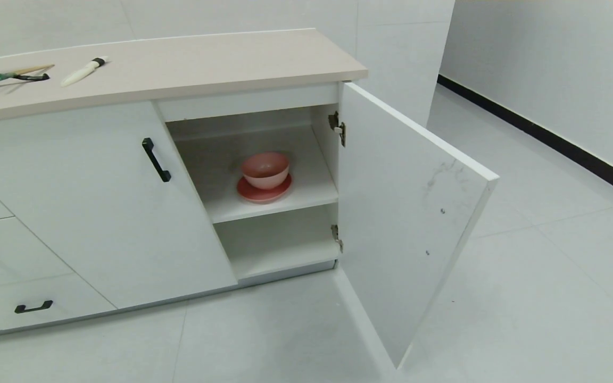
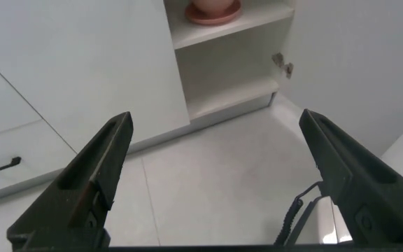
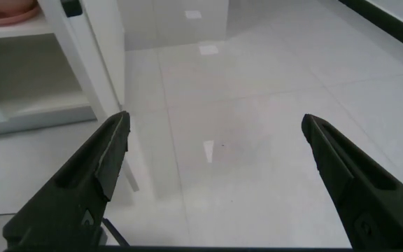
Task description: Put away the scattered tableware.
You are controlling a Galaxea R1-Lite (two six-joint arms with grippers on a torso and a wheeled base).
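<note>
Left gripper and right gripper are seen spread; the white utensil at upper left is judged light and stiff, to be taken mid-handle.

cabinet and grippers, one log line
door: open | bowl: on plate, upper shelf | left gripper: open, empty | right gripper: open, empty | utensils: on countertop

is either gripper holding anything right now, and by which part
Nothing is held: the left gripper and right gripper are both open, nothing between their fingers. The pink bowl sits on the red plate inside the cabinet.
</note>
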